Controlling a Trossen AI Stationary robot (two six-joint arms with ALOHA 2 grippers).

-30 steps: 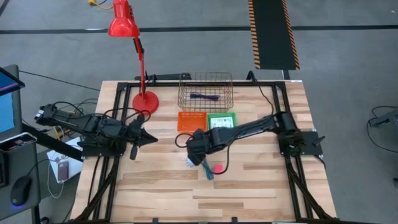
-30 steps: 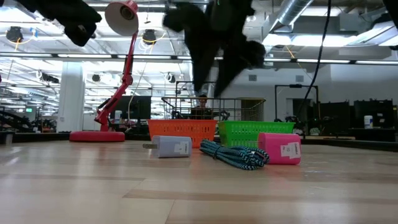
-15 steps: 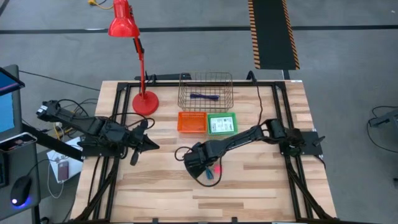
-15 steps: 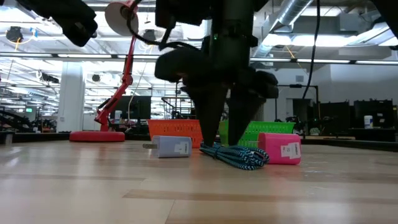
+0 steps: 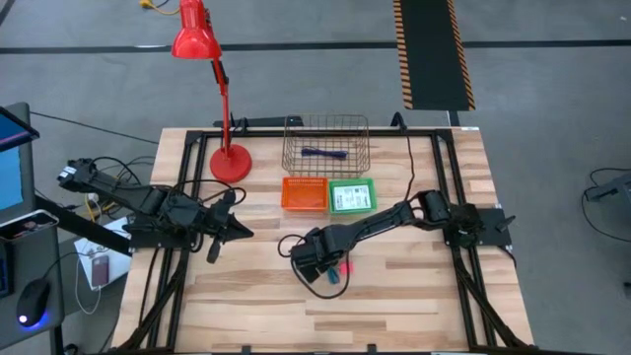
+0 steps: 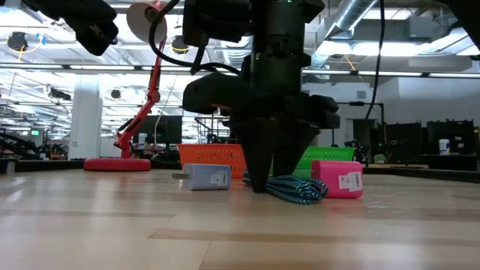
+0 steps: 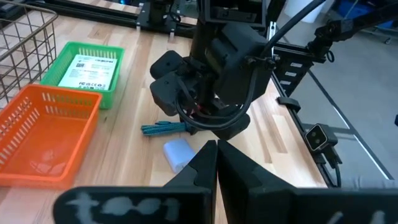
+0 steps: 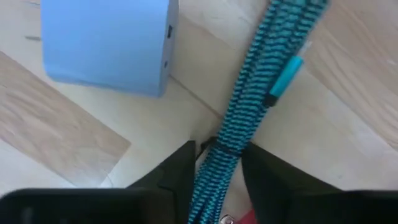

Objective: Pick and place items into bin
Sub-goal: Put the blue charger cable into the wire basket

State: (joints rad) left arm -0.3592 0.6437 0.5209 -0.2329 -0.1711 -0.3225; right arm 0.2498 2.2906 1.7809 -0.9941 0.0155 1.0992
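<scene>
A teal braided cable bundle (image 8: 261, 87) lies on the table between a pale blue block (image 8: 106, 43) and a pink block (image 6: 337, 178). My right gripper (image 8: 217, 155) points straight down at mid-table and is still closing around the cable; in the high view the arm hides most of it. My left gripper (image 7: 216, 155) hangs shut and empty above the table's left side (image 5: 242, 232), aimed at the right arm. My right gripper is closing its two fingers around the teal cable bundle (image 8: 219, 146), taking several strands together. The fingers come from above, pointing down, and lie across the bundle. The cable lies flat on the table, its length running away from the fingers.
At the far middle stand a wire basket (image 5: 326, 146) with a dark blue-purple bundled cable inside, an orange bin (image 5: 304, 192) and a green bin (image 5: 352, 195) holding a white printed card. A red desk lamp (image 5: 229, 158) stands at the far left. Bare wood lies toward the near edge.
My right gripper has come down from well above the table onto the teal cable, shifting a little toward the near edge, and its fingers have narrowed around the bundle. The cable and both blocks have stayed where they were.
</scene>
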